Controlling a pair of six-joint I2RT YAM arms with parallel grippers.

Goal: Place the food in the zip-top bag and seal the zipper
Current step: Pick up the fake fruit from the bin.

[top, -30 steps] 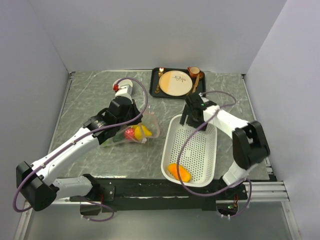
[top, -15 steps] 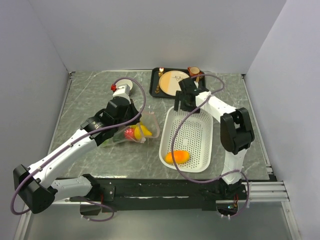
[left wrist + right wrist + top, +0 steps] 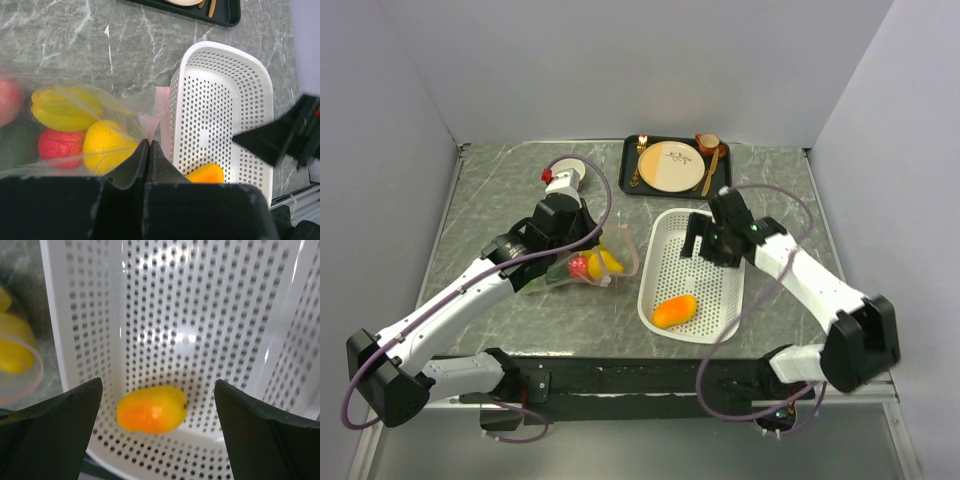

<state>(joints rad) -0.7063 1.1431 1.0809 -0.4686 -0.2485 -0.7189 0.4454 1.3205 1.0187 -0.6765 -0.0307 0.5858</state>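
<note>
The clear zip-top bag (image 3: 610,262) lies left of centre with a red strawberry (image 3: 60,147), a yellow piece (image 3: 107,145) and a yellow-green piece (image 3: 65,107) of the food inside. My left gripper (image 3: 149,142) is shut on the bag's mouth edge, on the pale pink zipper (image 3: 156,117). An orange piece (image 3: 675,311) lies alone in the white perforated basket (image 3: 720,290). Above the basket's far half hangs my right gripper (image 3: 705,245), open. In the right wrist view the orange piece (image 3: 152,409) sits just beyond and between the spread fingers, untouched.
A black tray (image 3: 628,165) with a plate, a cup and cutlery stands at the back. A small white round object (image 3: 567,177) sits behind the left arm. Grey walls close in the table on three sides.
The basket and its orange piece stayed about where they were. My right gripper left the basket's far rim and came back over its inside, opening a little wider. The left arm barely moved.
</note>
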